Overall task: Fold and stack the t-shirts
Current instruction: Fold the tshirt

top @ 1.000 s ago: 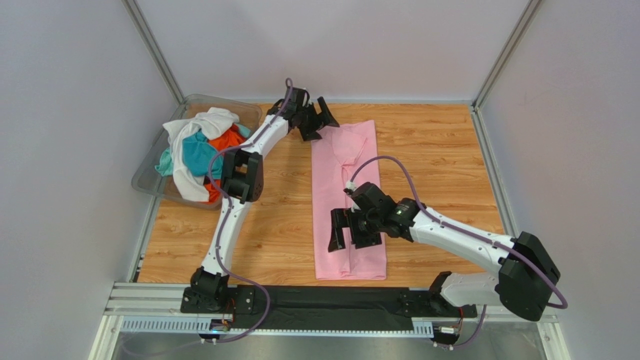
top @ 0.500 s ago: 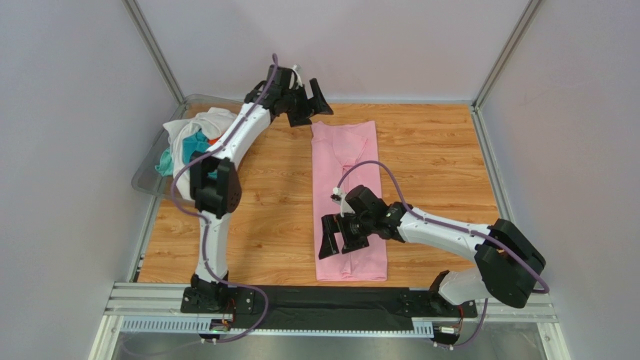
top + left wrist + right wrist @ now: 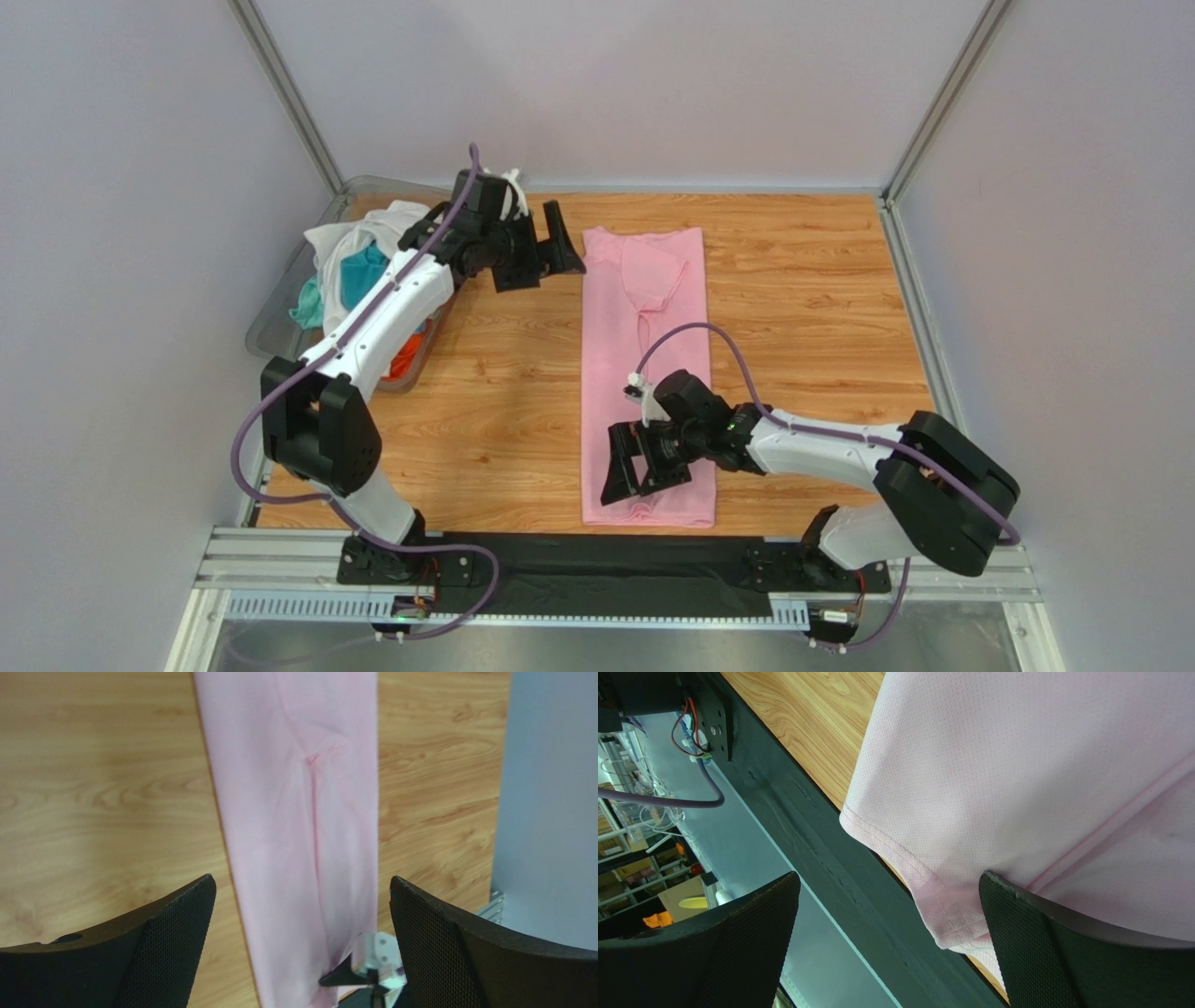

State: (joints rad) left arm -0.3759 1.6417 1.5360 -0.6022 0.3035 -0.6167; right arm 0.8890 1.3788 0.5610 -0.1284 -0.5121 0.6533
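Note:
A light pink t-shirt (image 3: 648, 357) lies as a long narrow strip down the middle of the wooden table; it also shows in the left wrist view (image 3: 295, 826) and the right wrist view (image 3: 1032, 777). My left gripper (image 3: 540, 256) is open and empty, raised just left of the strip's far end. My right gripper (image 3: 634, 466) is open and empty over the strip's near end, by its hem (image 3: 906, 861). White, teal and orange t-shirts (image 3: 358, 273) are piled in the bin at far left.
A clear plastic bin (image 3: 269, 333) holds the pile at the table's far left corner. The black rail (image 3: 617, 567) runs along the table's near edge, right by the pink hem. Grey walls close in the left, far and right sides.
My left gripper has pulled back left and toward me, off the pink shirt's far end. My right gripper has moved down the strip to its near hem.

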